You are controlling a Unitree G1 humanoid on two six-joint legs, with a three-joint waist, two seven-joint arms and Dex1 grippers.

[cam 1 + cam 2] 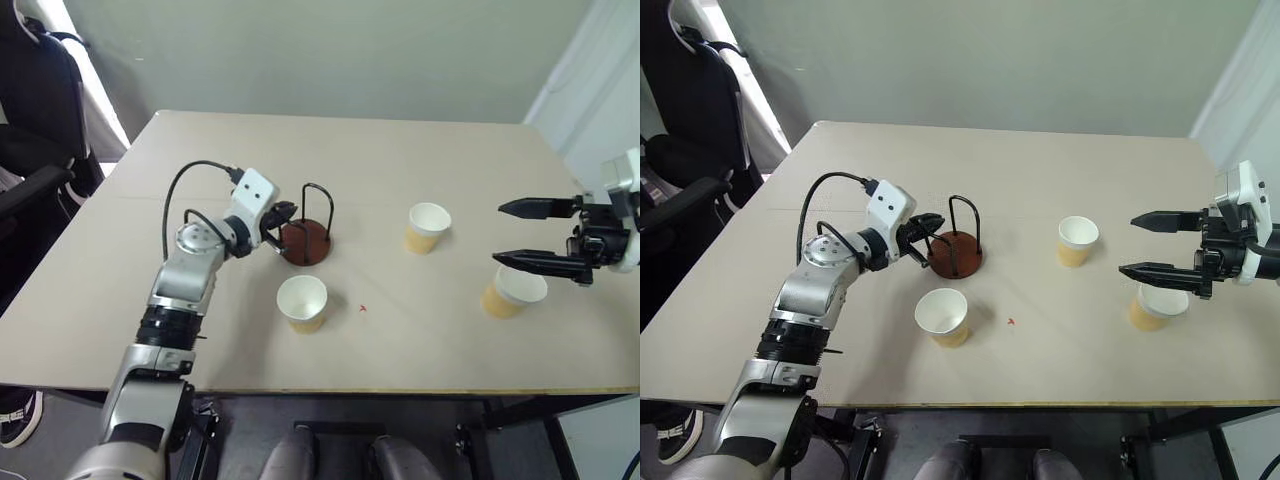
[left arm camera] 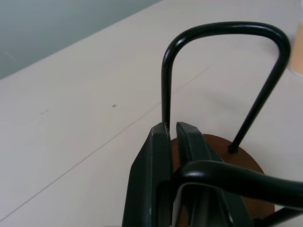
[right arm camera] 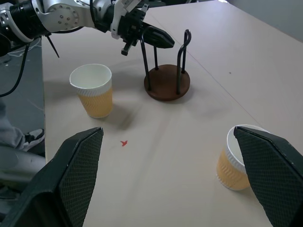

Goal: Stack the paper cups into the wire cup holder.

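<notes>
The wire cup holder [image 1: 308, 243], a reddish-brown disc with two black hoops, stands left of the table's middle. My left gripper [image 1: 290, 212] is shut on the upright of its near hoop [image 2: 222, 177], just under the bend. Three paper cups stand upright and apart: one [image 1: 302, 303] in front of the holder, one [image 1: 427, 228] to its right, one [image 1: 513, 292] at the right. My right gripper [image 1: 500, 233] hangs wide open and empty above the table, its lower finger over the right cup's rim. The right wrist view looks across two of the cups [image 3: 92, 90] [image 3: 236, 158] to the holder [image 3: 166, 84].
A small red mark [image 1: 362, 308] lies on the beige table [image 1: 400, 150] between the front cup and the right one. A dark chair [image 1: 30, 120] stands off the table's left side. A grey-green wall runs behind the far edge.
</notes>
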